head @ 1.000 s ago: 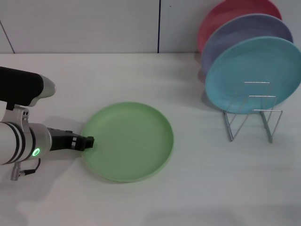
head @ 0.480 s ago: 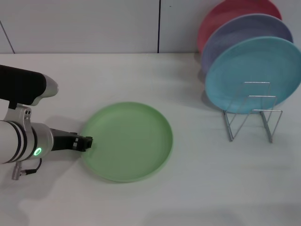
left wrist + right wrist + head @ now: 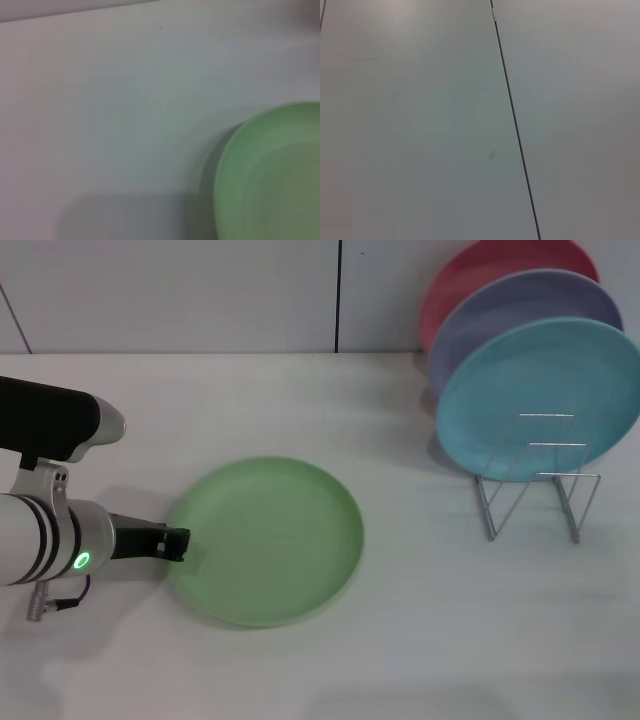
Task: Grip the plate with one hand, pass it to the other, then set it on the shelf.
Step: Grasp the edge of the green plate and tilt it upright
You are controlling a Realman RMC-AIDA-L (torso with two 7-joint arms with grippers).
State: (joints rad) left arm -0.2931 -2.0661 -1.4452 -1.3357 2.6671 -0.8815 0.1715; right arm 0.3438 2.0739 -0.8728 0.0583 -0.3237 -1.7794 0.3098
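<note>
The light green plate [image 3: 270, 540] lies on the white table [image 3: 430, 640] left of centre. My left gripper [image 3: 178, 542] reaches in low from the left and is closing at the plate's left rim. In the left wrist view the plate [image 3: 272, 175] fills one corner, with its shadow on the table beside it. The shelf [image 3: 535, 485], a small silver wire rack, stands at the right. My right gripper is out of view; its wrist camera sees only a plain wall with a dark seam.
A light blue plate [image 3: 540, 390] stands upright against the back of the rack, with a lavender plate [image 3: 500, 310] and a pink plate [image 3: 470, 280] behind it. The wall runs along the table's far edge.
My left gripper has drawn back slightly to the left, and the green plate has shifted left with it.
</note>
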